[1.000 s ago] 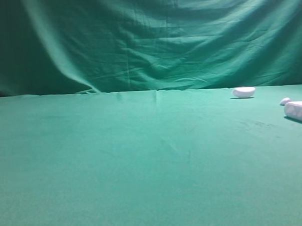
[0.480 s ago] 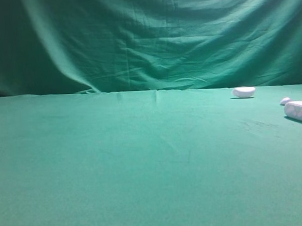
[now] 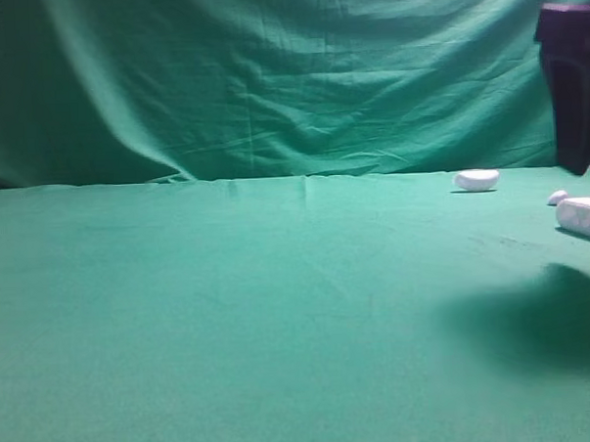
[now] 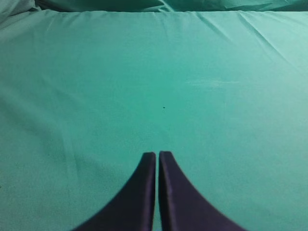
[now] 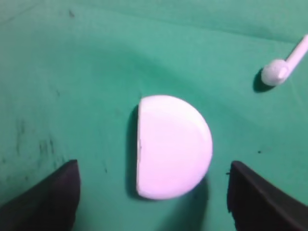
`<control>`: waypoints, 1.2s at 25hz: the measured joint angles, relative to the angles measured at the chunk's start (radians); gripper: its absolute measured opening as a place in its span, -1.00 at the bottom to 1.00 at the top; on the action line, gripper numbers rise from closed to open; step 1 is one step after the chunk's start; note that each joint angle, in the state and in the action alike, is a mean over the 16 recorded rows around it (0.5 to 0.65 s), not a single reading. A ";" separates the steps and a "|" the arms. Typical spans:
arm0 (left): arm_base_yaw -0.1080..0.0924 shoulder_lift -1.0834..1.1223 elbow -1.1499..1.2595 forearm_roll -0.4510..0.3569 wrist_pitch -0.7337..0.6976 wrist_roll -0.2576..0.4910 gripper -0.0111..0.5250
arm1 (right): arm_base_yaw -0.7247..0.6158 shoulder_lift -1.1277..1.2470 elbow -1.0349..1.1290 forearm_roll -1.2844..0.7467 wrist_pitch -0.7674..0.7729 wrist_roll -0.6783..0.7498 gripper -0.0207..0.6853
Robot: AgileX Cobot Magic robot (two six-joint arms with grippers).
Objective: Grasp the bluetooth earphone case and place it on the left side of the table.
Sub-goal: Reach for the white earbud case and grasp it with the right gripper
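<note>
Right gripper point(image 5: 151, 192): fingers spread wide apart, one dark tip at each lower corner of the right wrist view, holding nothing.
Bluetooth earphone case point(image 5: 172, 146): lies on the cloth between and just ahead of the right fingertips, clear of both; in this view it looks white, flat on its left edge and rounded on its right.
Earbud point(image 5: 281, 67): small white piece with a stem, ahead of the right gripper and off to its right, apart from the case.
Right arm point(image 3: 571, 72): only the exterior high view shows it, a dark shape entering at the top right corner, hanging above the case point(image 3: 584, 216); its fingers cannot be made out there.
Shadow point(image 3: 534, 318): dark patch on the cloth, nearer the camera than the case.
White oval object point(image 3: 476, 180): seen only in the exterior high view, beyond the case and to its left, near the table's back edge.
Left gripper point(image 4: 157, 159): fingers pressed together, tips nearly touching, over bare cloth; only its own wrist view shows it.
Table point(image 3: 230, 312): green cloth with faint creases.
Backdrop curtain point(image 3: 269, 75): draped green folds behind the table.
</note>
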 joint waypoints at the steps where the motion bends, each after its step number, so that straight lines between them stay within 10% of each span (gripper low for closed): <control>1: 0.000 0.000 0.000 0.000 0.000 0.000 -0.96 | 0.000 0.015 -0.008 -0.001 -0.002 0.002 0.67; 18: 0.000 0.000 0.000 0.000 0.000 0.000 -0.96 | 0.021 0.083 -0.120 -0.039 0.042 0.062 0.00; 30: 0.000 0.000 0.000 0.000 0.000 0.000 -0.96 | 0.303 0.184 -0.578 -0.031 0.191 0.076 -0.03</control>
